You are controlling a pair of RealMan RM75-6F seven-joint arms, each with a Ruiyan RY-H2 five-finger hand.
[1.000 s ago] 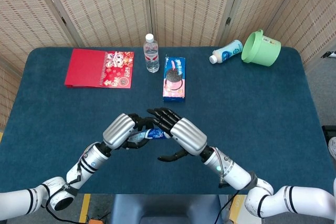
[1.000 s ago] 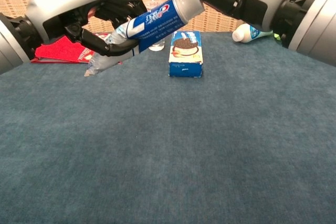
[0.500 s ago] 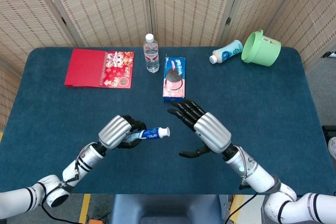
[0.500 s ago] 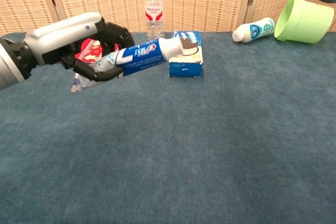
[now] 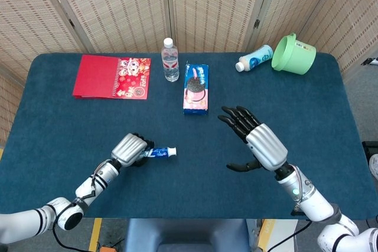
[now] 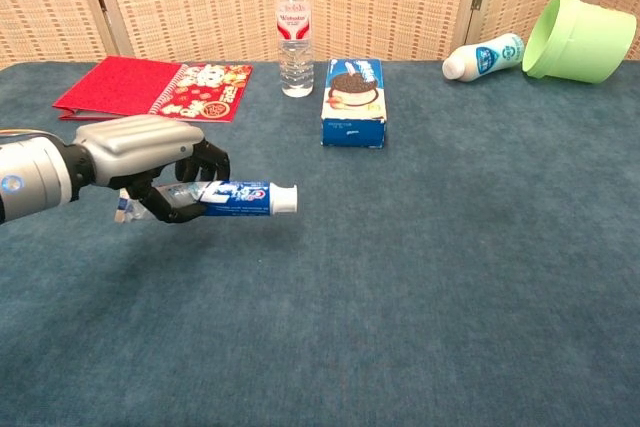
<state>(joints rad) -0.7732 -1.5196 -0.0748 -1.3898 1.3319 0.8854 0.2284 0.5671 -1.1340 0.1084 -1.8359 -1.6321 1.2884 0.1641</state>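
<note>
Two robot hands over a blue surface [image 5: 71, 128]: the left robot hand [image 5: 127, 149] grips a toothpaste tube [image 6: 240, 198]; the right robot hand [image 5: 260, 144] is spread wide, holding nothing

Head view looks steeply down over the whole table [image 5: 53, 116]; chest view faces level across it.

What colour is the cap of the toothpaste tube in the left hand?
The cap is white, on a blue toothpaste tube held by the left hand; clearest in the chest view.

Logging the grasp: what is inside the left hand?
The left hand grips a toothpaste tube; its capped end sticks out toward the right, the crimped tail peeks out behind, and the middle is covered by fingers.
</note>
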